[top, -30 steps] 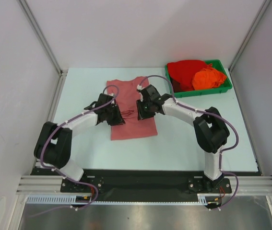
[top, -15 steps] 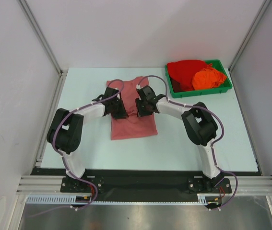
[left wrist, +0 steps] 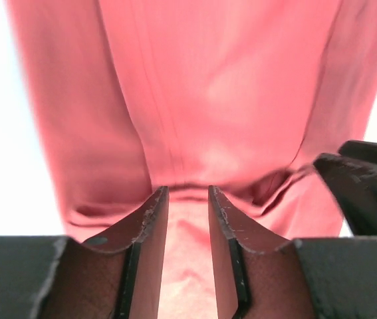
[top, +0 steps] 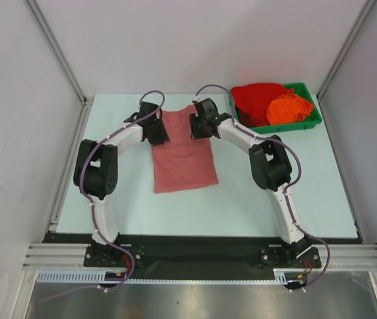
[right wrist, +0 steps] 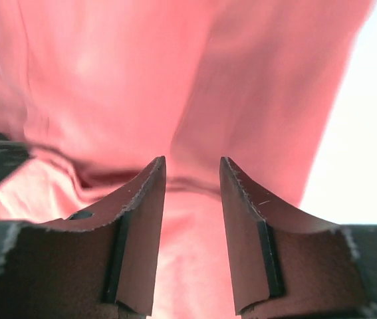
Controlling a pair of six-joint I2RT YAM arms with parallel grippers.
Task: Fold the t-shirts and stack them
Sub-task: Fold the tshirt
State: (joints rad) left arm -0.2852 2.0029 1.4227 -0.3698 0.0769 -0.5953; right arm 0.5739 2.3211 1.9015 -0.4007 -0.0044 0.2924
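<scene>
Top view: noted the salmon t-shirt point(top: 185, 163) lying flat on the pale desk point(top: 274, 193), roughly mid-desk and toward the far side, as a long panel with its near end squared off; found the left gripper point(top: 156, 129) over the shirt's left part and the right gripper point(top: 199, 126) over its right part, near mid-length, both low at the cloth and near each other; cannot tell the state of either pair of jaws from this height. Recorded a green tray point(top: 288, 127) at the far-right corner of the desk, well apart from the salmon t-shirt; inside it, a red t-shirt point(top: 258, 100) heaped on the left and an orange t-shirt point(top: 288, 109) bunched on the right, the orange one touching the red one; both unfolded.

Left wrist view: found the left gripper point(left wrist: 187, 194) with jaws spread, a clear gap between the tips and nothing pinched in it; observed the salmon t-shirt point(left wrist: 228, 100) filling the view beyond and beneath, with a raised crease running across just past the tips and a lengthwise fold line above it; noted a dark housing at the right edge, just beside the cloth, and white desk down both sides.

Right wrist view: found the right gripper point(right wrist: 192, 163) likewise spread, gap open and clear of cloth; observed the salmon t-shirt point(right wrist: 108, 73) beneath and ahead, rumpled into a shallow ridge just beyond the tips; noted bare desk at the right and a dark shape at the left edge.
</scene>
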